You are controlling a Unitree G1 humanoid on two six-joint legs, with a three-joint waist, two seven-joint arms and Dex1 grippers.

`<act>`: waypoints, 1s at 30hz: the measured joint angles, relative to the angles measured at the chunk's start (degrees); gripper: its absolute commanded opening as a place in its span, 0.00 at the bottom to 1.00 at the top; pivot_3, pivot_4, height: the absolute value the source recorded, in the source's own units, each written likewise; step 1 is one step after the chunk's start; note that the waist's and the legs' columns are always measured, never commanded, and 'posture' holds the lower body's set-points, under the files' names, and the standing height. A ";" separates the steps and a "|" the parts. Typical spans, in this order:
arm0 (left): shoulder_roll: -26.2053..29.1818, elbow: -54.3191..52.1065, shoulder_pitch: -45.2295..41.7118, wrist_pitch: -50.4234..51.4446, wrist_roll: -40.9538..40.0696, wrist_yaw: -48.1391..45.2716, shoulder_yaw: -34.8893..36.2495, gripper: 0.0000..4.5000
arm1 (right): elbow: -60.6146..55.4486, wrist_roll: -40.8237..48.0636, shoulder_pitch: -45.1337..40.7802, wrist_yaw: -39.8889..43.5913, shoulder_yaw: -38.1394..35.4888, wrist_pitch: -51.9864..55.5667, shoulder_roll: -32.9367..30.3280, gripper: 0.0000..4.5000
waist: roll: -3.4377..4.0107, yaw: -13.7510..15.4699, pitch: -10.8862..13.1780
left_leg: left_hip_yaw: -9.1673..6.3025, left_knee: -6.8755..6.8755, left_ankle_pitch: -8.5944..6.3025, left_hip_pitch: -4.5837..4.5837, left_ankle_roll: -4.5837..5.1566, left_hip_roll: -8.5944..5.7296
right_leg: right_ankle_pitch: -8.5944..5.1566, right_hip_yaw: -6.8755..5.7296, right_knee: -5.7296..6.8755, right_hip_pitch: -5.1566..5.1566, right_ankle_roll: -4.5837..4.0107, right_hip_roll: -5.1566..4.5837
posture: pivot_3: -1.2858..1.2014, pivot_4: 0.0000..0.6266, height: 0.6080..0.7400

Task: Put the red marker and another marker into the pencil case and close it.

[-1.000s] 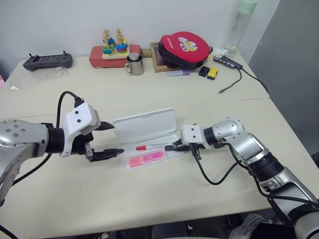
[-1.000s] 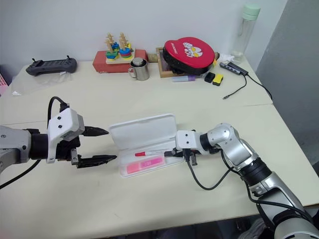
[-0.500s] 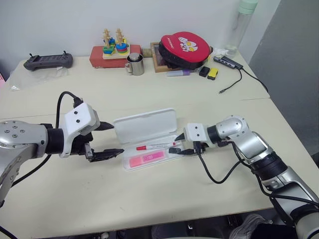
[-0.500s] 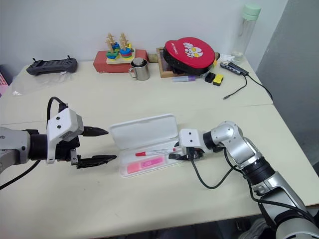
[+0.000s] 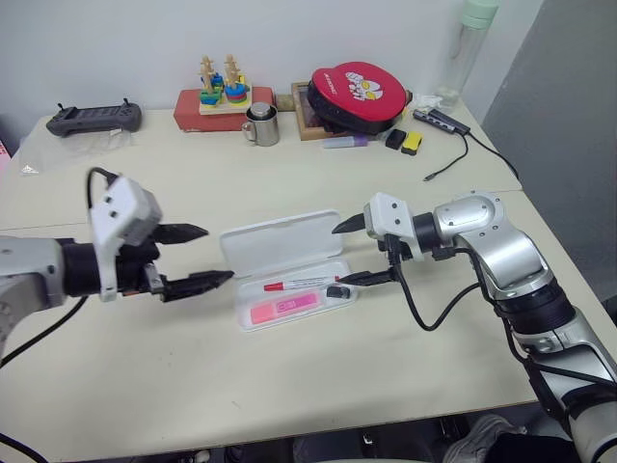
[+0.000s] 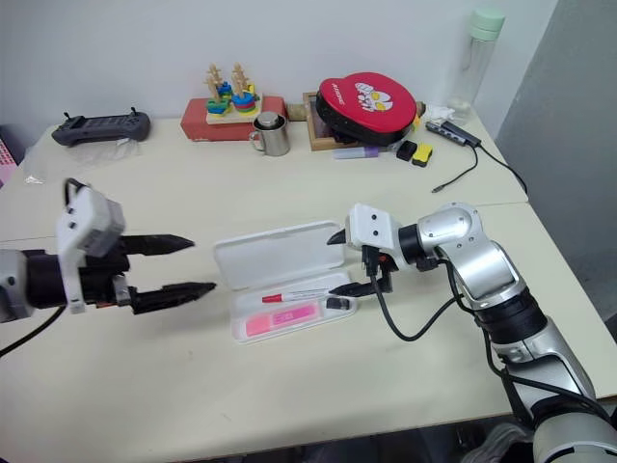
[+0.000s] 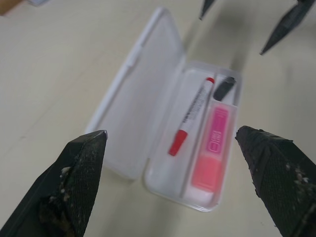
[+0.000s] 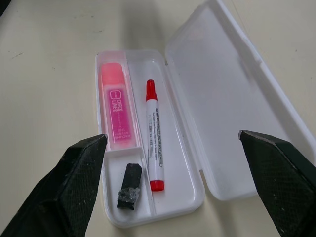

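Note:
The white pencil case [image 5: 280, 243] lies open at the table's middle, lid flat behind the tray. In the tray lie the red marker [image 5: 299, 284], white-barrelled with a red cap, and in front of it the flat pink highlighter [image 5: 282, 307]. A small black piece [image 5: 337, 290] rests at the tray's right end. My right gripper [image 5: 337, 256] hovers open and empty just above that end. My left gripper [image 5: 219, 253] is open and empty, left of the case and apart from it. Both wrist views look down on the marker [image 8: 154, 142] and highlighter [image 7: 212, 147] side by side.
Along the back stand a red round pouch [image 5: 357, 92], a metal mug [image 5: 261, 124], a stacking toy on a red box [image 5: 214, 96], a black controller [image 5: 93, 118], a purple marker [image 5: 344, 141], a bottle [image 5: 465, 48] and a cabled hub [image 5: 442, 122].
My right gripper has opened and risen off the case's right end, leaving the small black piece in the tray. My left gripper has lifted slightly.

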 measured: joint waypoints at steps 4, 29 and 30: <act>-0.99 -0.46 3.46 0.79 -0.04 1.47 3.17 1.00 | 0.91 -0.12 -0.04 -0.97 -0.58 0.07 -0.83 0.93 | 0.00 0.00 0.00 | 0.00 0.00 0.00 0.00 0.00 0.00 | 0.00 0.00 0.00 0.00 0.00 0.00 | 0.52 0.24 1.00; -2.15 14.02 -5.84 -8.65 8.16 5.26 -10.19 0.92 | -0.31 1.18 -0.47 -1.62 -2.20 0.39 -1.96 0.04 | 0.00 0.09 0.00 | 0.01 0.01 0.00 -0.01 0.00 -0.01 | 0.05 0.00 -0.01 0.00 -0.07 0.00 | 0.52 0.24 1.00; -2.95 16.51 -8.53 -10.74 9.60 4.41 -12.76 0.92 | -0.87 1.62 -0.16 -1.61 -2.23 0.81 -2.33 0.04 | 0.00 0.22 0.00 | 0.00 0.01 0.00 -0.01 0.00 -0.01 | 0.05 -0.02 -0.01 0.01 -0.07 0.00 | 0.52 0.24 1.00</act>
